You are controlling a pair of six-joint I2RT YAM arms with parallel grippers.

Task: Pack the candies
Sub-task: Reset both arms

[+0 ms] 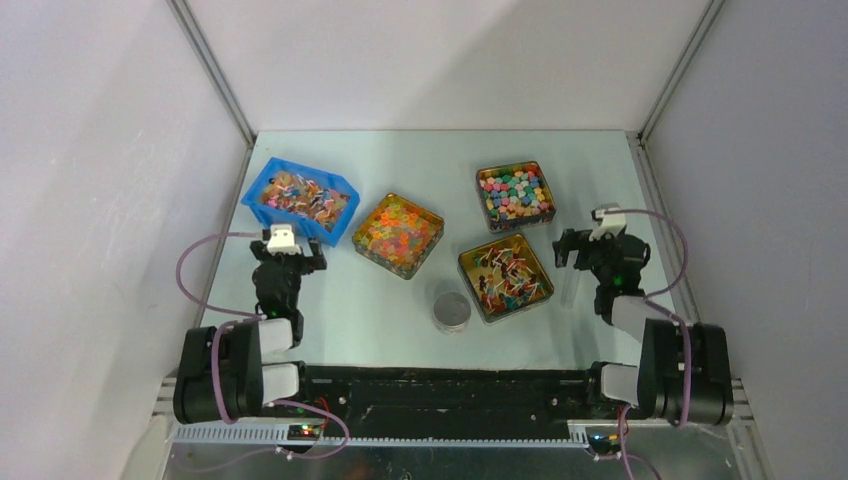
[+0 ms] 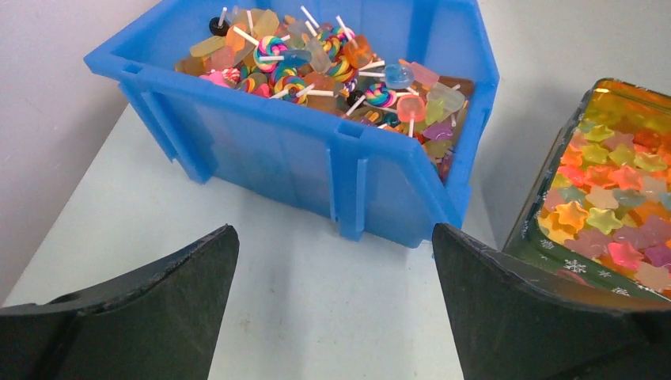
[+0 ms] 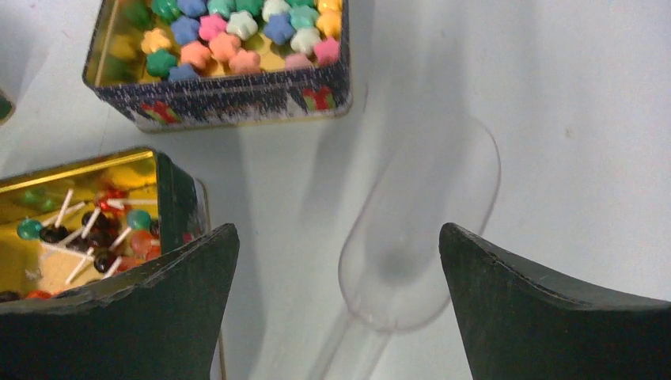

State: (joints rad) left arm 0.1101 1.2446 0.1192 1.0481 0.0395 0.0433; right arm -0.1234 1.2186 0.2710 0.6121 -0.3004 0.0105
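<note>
The candies (image 1: 505, 277), tiny lollipops with white sticks, fill a gold tin (image 3: 170, 186) left of the right arm; some show in the right wrist view as candies (image 3: 87, 229). My right gripper (image 1: 592, 250) hangs open over the table beside that tin. In its wrist view the right gripper (image 3: 339, 229) has a clear plastic scoop (image 3: 419, 237) lying on the table between and beyond its fingers, untouched. My left gripper (image 1: 288, 256) stands open just in front of a blue bin (image 1: 300, 200); the left gripper (image 2: 334, 231) holds nothing.
The blue bin (image 2: 316, 158) holds bigger swirl lollipops and jellies. A tin of orange star gummies (image 1: 398, 233) sits beside it, and a tin of pastel flower sweets (image 1: 514, 195) stands at the back right. A small round jar (image 1: 452, 310) stands near the front middle.
</note>
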